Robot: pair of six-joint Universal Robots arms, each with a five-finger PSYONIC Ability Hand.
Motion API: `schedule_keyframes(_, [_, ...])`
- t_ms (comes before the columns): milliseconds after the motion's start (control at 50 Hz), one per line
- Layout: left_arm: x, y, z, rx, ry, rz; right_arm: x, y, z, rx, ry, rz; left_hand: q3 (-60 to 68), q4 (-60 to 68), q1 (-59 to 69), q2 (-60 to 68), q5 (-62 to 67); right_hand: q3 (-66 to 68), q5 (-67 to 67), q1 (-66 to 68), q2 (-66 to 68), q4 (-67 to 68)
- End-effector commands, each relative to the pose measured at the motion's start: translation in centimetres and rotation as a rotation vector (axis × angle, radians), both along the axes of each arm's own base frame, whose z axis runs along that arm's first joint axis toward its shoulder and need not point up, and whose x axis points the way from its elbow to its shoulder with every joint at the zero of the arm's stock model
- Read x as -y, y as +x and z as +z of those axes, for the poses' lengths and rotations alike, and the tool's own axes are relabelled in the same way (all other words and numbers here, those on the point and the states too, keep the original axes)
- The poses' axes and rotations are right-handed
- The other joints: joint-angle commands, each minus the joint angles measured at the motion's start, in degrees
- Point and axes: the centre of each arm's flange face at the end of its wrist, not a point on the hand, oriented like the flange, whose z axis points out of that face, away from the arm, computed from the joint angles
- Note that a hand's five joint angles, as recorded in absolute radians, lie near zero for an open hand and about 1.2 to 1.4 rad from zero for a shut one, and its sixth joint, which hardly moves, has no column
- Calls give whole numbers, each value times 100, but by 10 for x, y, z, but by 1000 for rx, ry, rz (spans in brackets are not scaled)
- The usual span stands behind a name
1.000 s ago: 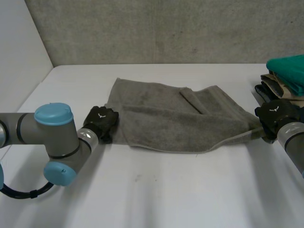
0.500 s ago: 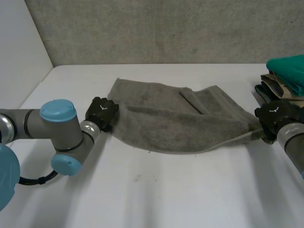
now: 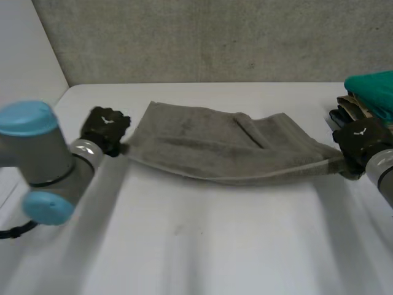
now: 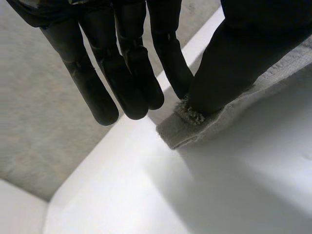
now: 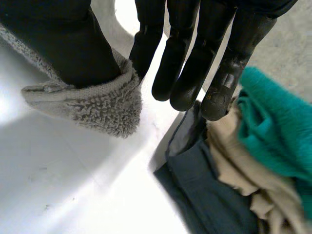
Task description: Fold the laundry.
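Observation:
A grey towel stretches across the white table between my two hands, its front edge lifted and pulled taut. My left hand pinches the towel's left front corner between thumb and a finger. My right hand pinches the right front corner the same way, thumb against a finger. The far edge of the towel still rests on the table, with a wrinkle near its middle.
A pile of laundry sits at the table's right edge, just behind my right hand: a teal cloth on top of beige and dark grey pieces. A grey wall runs along the back.
My left hand closed on the towel's left corner, then rose and moved left, pulling the front edge taut. The right hand lifted slightly with its corner.

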Motion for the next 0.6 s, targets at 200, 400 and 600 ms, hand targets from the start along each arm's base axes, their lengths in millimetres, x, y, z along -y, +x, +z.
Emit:
schedule_keyframes(200, [-118,43,11,303,179,-33,-69,-7,21,-294,296,148,1195,1134,1507,1180,1413,1225,1409,2434,1287,1196])
schedule_keyframes(400, [-66,32,-37,334,219,25,-26,0,-20,-326,301,138,1195,1134,1507,1180,1413,1225,1409,2434,1287,1196])
schedule_keyframes(600, [18,2,-23,228,-75,70,36,39,-20,-308,25,127,1195,1134,1507,1180,1413,1225,1409,2434,1287,1196])
